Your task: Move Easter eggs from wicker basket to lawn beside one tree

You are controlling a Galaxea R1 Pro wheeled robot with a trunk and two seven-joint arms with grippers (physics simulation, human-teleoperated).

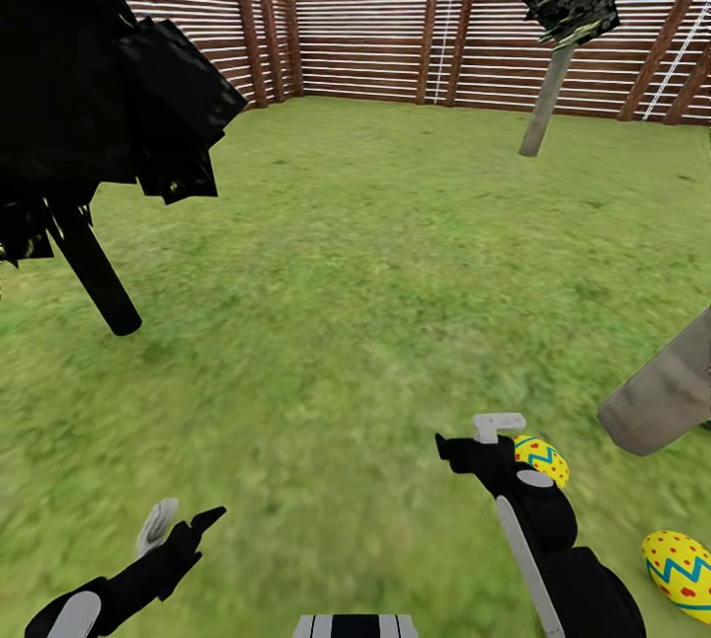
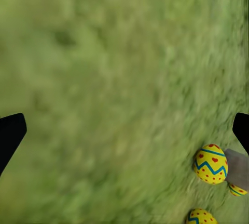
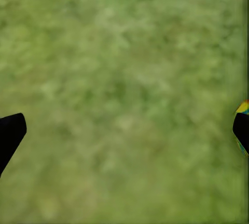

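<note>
Two Easter eggs are lying on the lawn (image 1: 375, 253) at my right side: one egg (image 1: 542, 459) is sitting just beyond my right gripper (image 1: 486, 440), partly hidden by the arm, and a second egg (image 1: 679, 574) is lying nearer to me, by the right edge of the head view. Both are resting near the foot of the pale grey-beige tree trunk (image 1: 667, 391) that is slanting in from the right. My left wrist camera is showing three eggs close together on the grass: a whole egg (image 2: 211, 163) beside the trunk's base (image 2: 238, 169), another egg (image 2: 201, 217) cut by the frame's edge, and a sliver of a third egg (image 2: 237, 189) against the trunk.

I am holding my right gripper open and empty, fingers spread wide over bare grass. My left gripper (image 1: 180, 523) is hanging open and empty too, low at my left.

Farther out, a dark tree (image 1: 94, 268) with a thin black trunk is standing at left, another pale-trunked tree (image 1: 546, 100) near the wooden fence (image 1: 365, 45).
</note>
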